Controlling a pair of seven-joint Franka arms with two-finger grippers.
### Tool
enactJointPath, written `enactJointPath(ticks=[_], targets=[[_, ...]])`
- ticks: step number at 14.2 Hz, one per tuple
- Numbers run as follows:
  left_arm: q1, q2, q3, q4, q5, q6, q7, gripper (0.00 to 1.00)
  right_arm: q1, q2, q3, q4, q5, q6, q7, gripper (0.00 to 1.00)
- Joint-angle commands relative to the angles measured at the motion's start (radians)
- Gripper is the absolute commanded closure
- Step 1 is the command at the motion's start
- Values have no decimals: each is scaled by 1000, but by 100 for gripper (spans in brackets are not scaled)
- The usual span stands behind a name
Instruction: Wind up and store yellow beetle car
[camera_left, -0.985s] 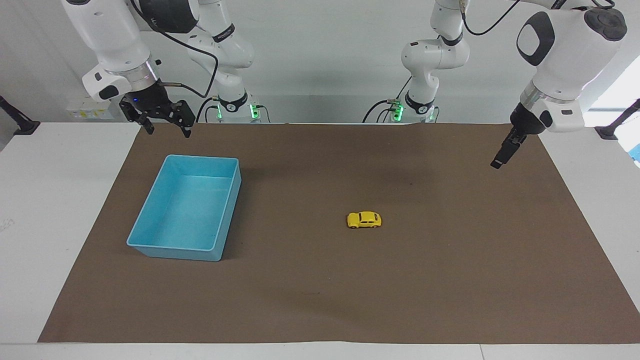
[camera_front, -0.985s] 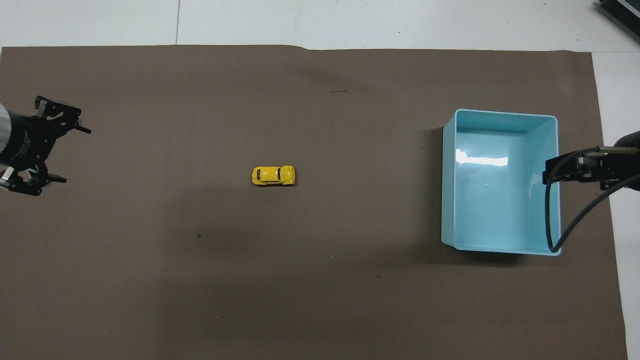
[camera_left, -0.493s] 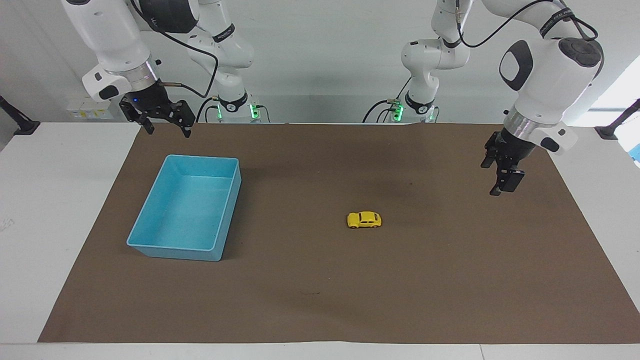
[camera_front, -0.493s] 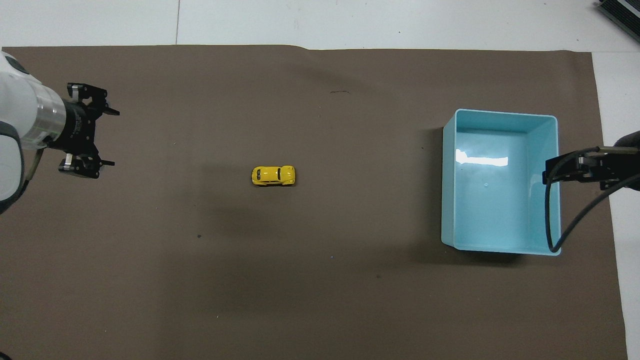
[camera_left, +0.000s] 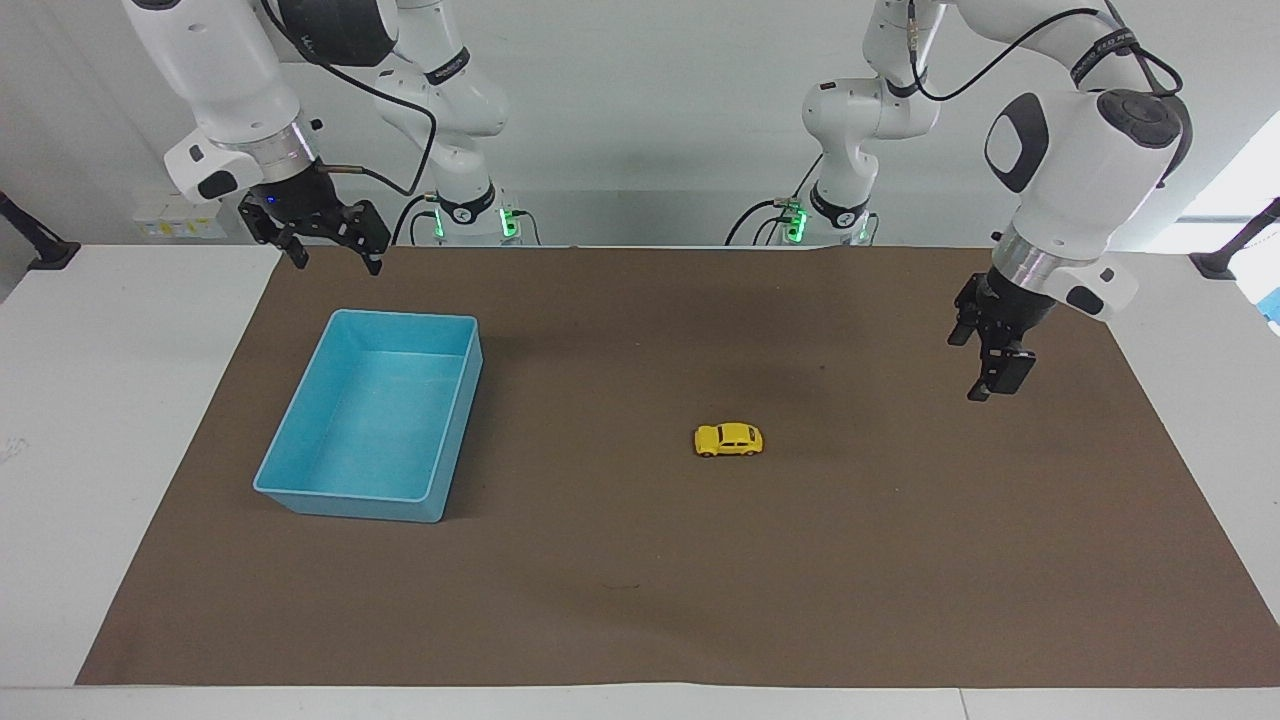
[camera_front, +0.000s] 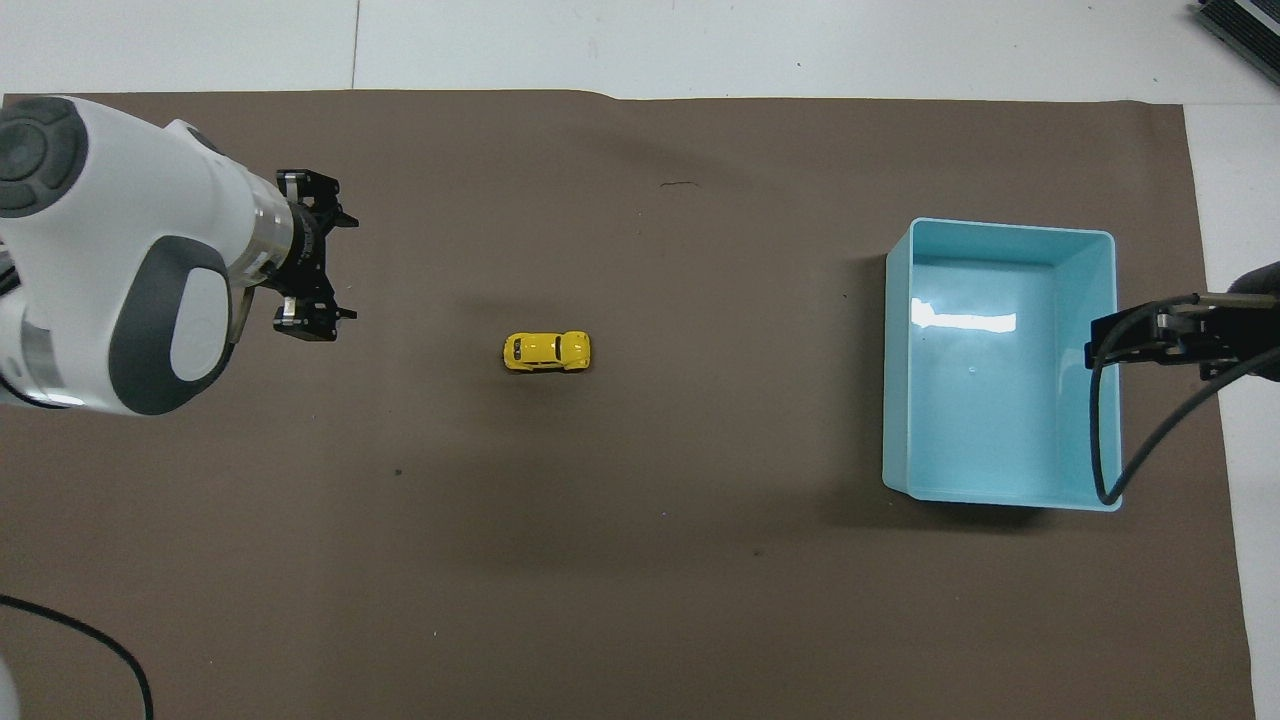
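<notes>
The yellow beetle car (camera_left: 729, 440) (camera_front: 546, 351) stands on its wheels near the middle of the brown mat (camera_left: 640, 600), with nothing touching it. My left gripper (camera_left: 978, 368) (camera_front: 345, 268) hangs open and empty above the mat, off to the car's side toward the left arm's end of the table. The blue bin (camera_left: 345, 492) (camera_front: 1000, 226) sits empty toward the right arm's end. My right gripper (camera_left: 337, 262) (camera_front: 1110, 345) waits open and empty, high over the bin's outer edge.
The mat (camera_front: 640, 600) covers most of the white table (camera_left: 120, 400). A black cable (camera_front: 1140, 440) from the right arm hangs over the bin's corner. Nothing else lies on the mat around the car.
My left arm has swung in from the table's end toward the car and come lower, its gripper still open. The right arm, the car and the bin have not moved.
</notes>
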Motion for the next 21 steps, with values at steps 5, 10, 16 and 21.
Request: enactJointPath(ticks=[5,10,16,21], targets=[[-132,104,14,-4,-50,66,-199,0,-13,11,5,18,23,-10,-25,0],[-192,138,14,-9,-52,124,-305,0,-13,11,5,18,23,-10,-25,0],[-258,219,14,-15,-50,164,-382,0,-13,11,5,18,23,-10,-25,0],[-270,210,15,-63,-49,169,-374,1,-13,11,5,18,23,-10,-25,0]])
